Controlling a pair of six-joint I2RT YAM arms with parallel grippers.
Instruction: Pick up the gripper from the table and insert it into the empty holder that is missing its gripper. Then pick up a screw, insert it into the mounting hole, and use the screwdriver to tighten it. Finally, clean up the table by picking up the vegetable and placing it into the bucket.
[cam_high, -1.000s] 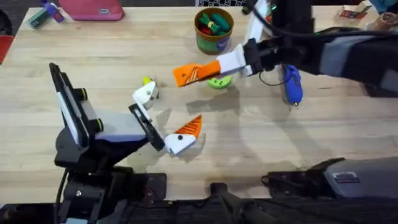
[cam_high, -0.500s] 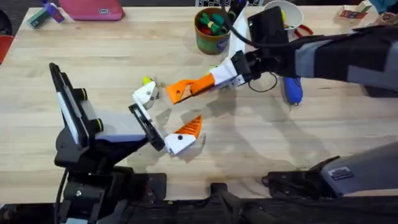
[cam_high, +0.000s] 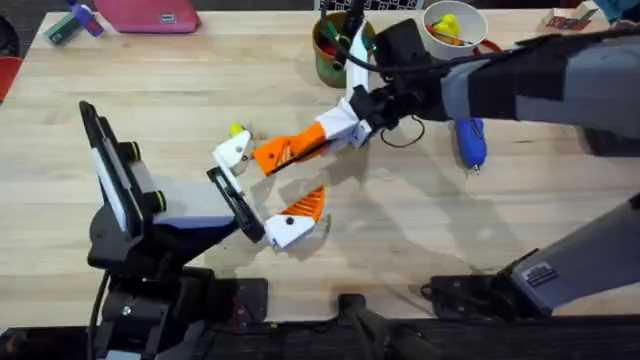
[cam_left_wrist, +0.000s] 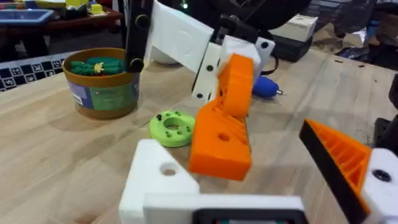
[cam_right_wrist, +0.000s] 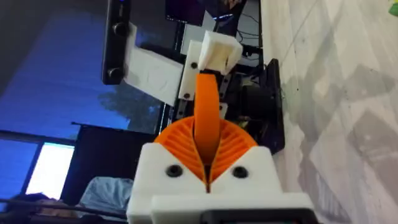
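I see the tabletop (cam_high: 420, 230) of light planks, and across it the right arm (cam_high: 530, 80) reaching from the right side toward the middle. The left arm (cam_high: 150, 215) sits at the lower left, its wrist pointing toward the centre.

The right gripper (cam_high: 300, 148) has its jaws clenched on the gripper (cam_high: 272, 155) — the orange wedge is pinched between the ribbed orange pads in the right wrist view (cam_right_wrist: 207, 118), standing out beyond them. In the overhead view its tip lies just beside the holder (cam_high: 236, 152), the white block on the far side of the left gripper (cam_high: 265, 195); whether they touch I cannot tell. From the left wrist the wedge (cam_left_wrist: 222, 127) hangs just past the white block (cam_left_wrist: 163, 180), tilted, with a round hole in its side.

The left gripper's jaws stand released, wide apart — one white block without a wedge, the other carrying an orange ribbed wedge (cam_high: 305, 205).

The bucket (cam_high: 335, 50) stands at the far edge of the tabletop behind the right arm, with green and red toy pieces in it. The screwdriver (cam_high: 470, 140) lies on the wood beneath the right arm, its bit toward the near edge. A flat green disc with holes (cam_left_wrist: 172, 127) lies near the bucket (cam_left_wrist: 102, 84). A small yellow thing (cam_high: 237, 130) lies just beyond the holder; too small to identify.
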